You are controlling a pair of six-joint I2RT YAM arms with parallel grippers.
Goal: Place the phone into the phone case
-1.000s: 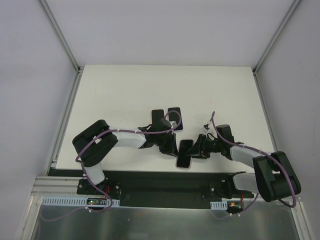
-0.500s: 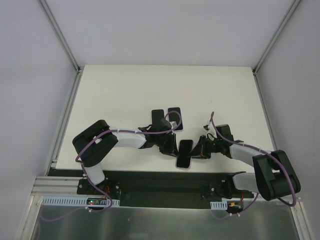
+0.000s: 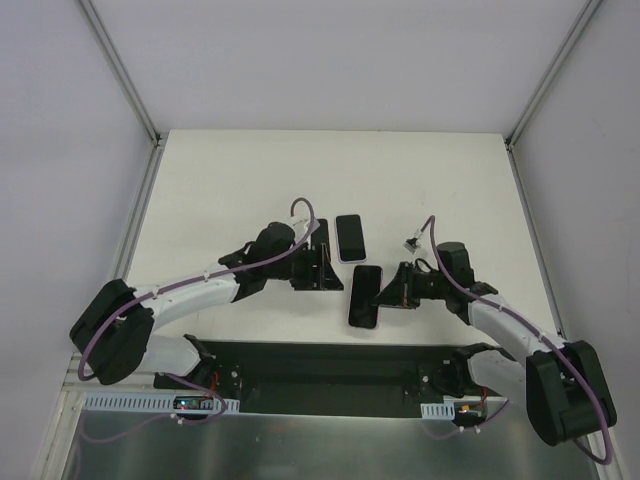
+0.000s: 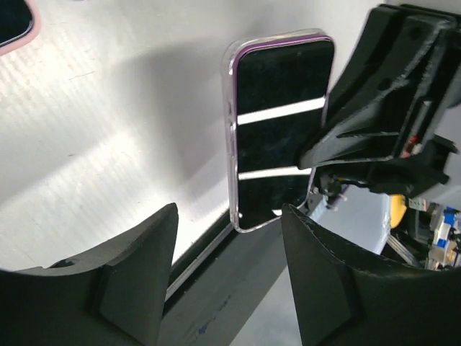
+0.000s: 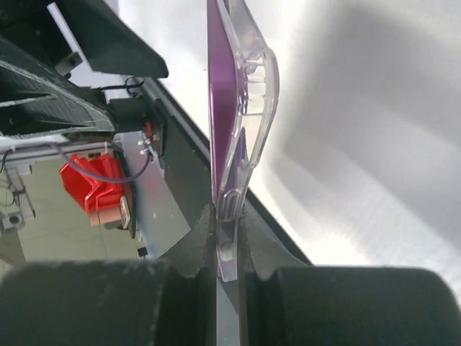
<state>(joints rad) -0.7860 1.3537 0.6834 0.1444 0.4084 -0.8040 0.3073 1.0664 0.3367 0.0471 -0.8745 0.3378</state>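
Observation:
A purple phone in a clear case [image 3: 364, 297] is held up above the table near its front edge. In the left wrist view [image 4: 279, 130] its dark screen faces up. My right gripper [image 3: 393, 291] is shut on the right long edge of the phone and case. The right wrist view shows the phone and case edge-on [image 5: 238, 108], pinched between my right gripper's [image 5: 227, 214] jaws. My left gripper [image 3: 318, 268] is open and empty, just left of the phone and apart from it. In its own view, my left gripper [image 4: 229, 213] has its fingers spread wide.
A second phone with a pinkish rim [image 3: 350, 238] lies behind the first, and shows at the top-left corner of the left wrist view [image 4: 13, 21]. The table's front edge and a dark rail [image 3: 330, 360] run just below the phone. White walls surround the table.
My left gripper has drawn back up and to the left, off the phone, and its arm has swung out to the left. The right gripper has closed on the phone, shifted slightly.

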